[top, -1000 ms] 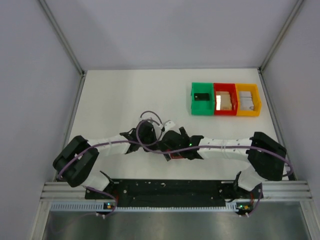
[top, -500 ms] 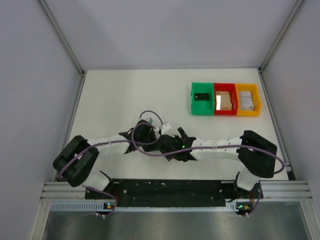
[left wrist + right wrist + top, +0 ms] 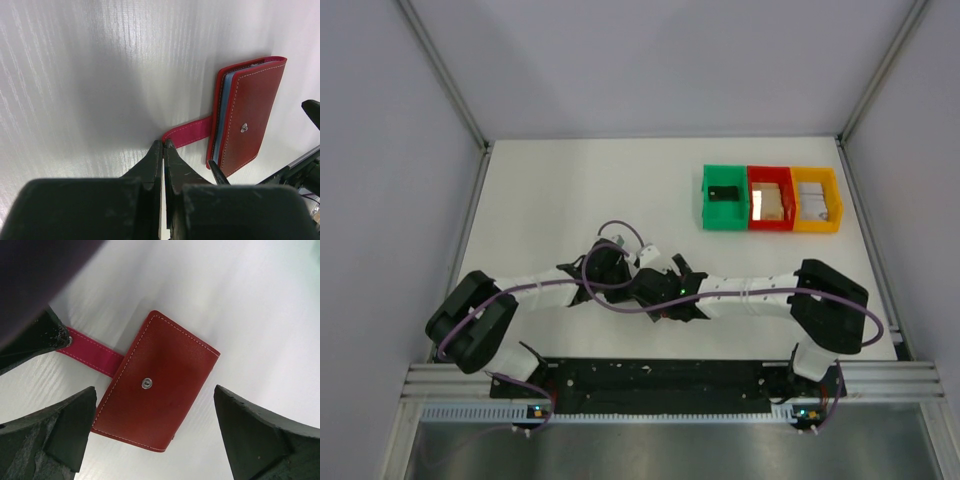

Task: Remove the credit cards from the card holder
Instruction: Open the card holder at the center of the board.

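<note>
White worktop (image 3: 570,200) boxed in by plain grey walls, with a metal rail along the near edge. Far right of the worktop: three open plastic bins in a row touching side by side, green (image 3: 724,197), red (image 3: 770,199) and yellow (image 3: 816,199). Each holds something flat, dark, tan and pale in that order, too small to identify. Both arms reach inward and meet near the middle of the worktop, well apart from the bins. There lies the small flat dark red stitched card holder (image 3: 250,115), flat on the surface with a metal snap stud (image 3: 243,128) bare on its upper face. A brighter pink-red strap tab (image 3: 187,134) runs out sideways from it along the worktop. Along the holder's open long side a thin pale blue-grey credit card edge (image 3: 226,112) shows between the covers, inside the holder; count not readable. Left gripper (image 3: 163,145): jaws pressed together, pinching the free end of the strap tab, tips down at the worktop. Right gripper (image 3: 154,390): jaws spread wide, one black finger (image 3: 65,425) on each side of the holder, hanging over it. Contact with the holder is not clear from either wrist view.
</note>
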Robot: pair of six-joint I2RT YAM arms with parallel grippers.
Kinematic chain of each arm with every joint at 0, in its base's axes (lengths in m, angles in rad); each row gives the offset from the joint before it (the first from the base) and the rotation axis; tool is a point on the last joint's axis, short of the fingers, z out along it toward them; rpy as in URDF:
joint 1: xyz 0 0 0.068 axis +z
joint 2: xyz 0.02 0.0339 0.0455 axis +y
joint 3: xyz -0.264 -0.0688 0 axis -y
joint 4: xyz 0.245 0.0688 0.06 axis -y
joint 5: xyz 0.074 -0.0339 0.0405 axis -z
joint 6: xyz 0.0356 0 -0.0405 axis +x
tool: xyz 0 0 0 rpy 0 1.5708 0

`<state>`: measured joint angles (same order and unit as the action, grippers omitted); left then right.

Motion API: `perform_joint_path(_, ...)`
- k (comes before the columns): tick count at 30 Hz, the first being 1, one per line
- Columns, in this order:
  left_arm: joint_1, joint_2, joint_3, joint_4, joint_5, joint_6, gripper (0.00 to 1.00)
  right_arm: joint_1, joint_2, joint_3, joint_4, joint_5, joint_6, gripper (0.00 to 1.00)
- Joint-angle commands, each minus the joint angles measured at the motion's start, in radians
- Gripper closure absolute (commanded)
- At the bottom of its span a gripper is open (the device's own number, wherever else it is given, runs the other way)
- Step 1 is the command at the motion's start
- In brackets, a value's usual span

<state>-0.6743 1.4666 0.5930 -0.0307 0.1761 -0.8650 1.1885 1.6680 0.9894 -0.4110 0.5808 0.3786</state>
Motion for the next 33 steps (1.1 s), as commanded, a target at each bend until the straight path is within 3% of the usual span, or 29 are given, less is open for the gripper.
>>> perform_joint_path(1, -0.001, -0.003, -0.015, -0.055, -0.038, 0.02, 1.0, 0.016, 0.033, 0.041, 0.0, -0.001, -0.02, 0.01)
perform_joint_path(3, 0.002, -0.005, -0.015, -0.057, -0.04, 0.02, 1.0, 0.016, 0.03, 0.041, -0.003, 0.016, -0.017, 0.02)
perform_joint_path(10, 0.016, -0.006, -0.016, -0.086, -0.061, 0.032, 1.0, 0.016, 0.003, 0.055, -0.064, 0.12, -0.014, 0.26)
perform_joint_path(17, 0.027, -0.019, -0.01, -0.123, -0.096, 0.049, 1.0, 0.007, -0.077, 0.046, -0.106, 0.185, -0.009, 0.39)
perform_joint_path(25, 0.03, -0.025, -0.01, -0.152, -0.116, 0.073, 1.0, -0.095, -0.151, -0.004, -0.112, 0.133, 0.019, 0.7)
perform_joint_path(33, 0.051, -0.052, -0.013, -0.182, -0.141, 0.107, 1.0, -0.199, -0.18, -0.104, -0.051, -0.004, 0.046, 0.8)
